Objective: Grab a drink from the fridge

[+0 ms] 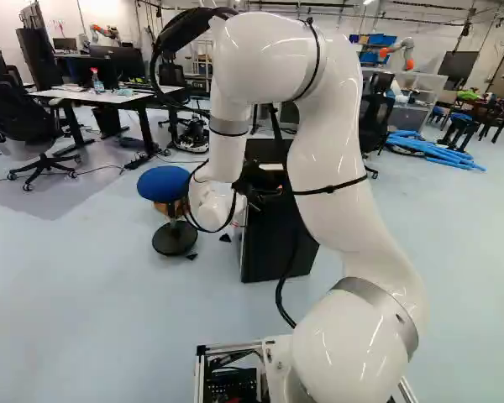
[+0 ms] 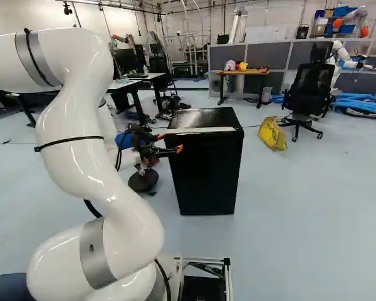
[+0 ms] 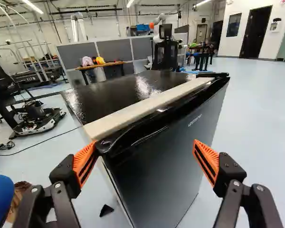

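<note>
Fridge [image 2: 207, 172] near tool [image 2: 167, 155], spread wide, holding nothing; right base view alone shows yellow bag [image 2: 273, 133].

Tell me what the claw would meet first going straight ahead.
Most likely the fridge door, near its top corner, which shows by one finger of the open claw; the remaining gap is unclear.
</note>
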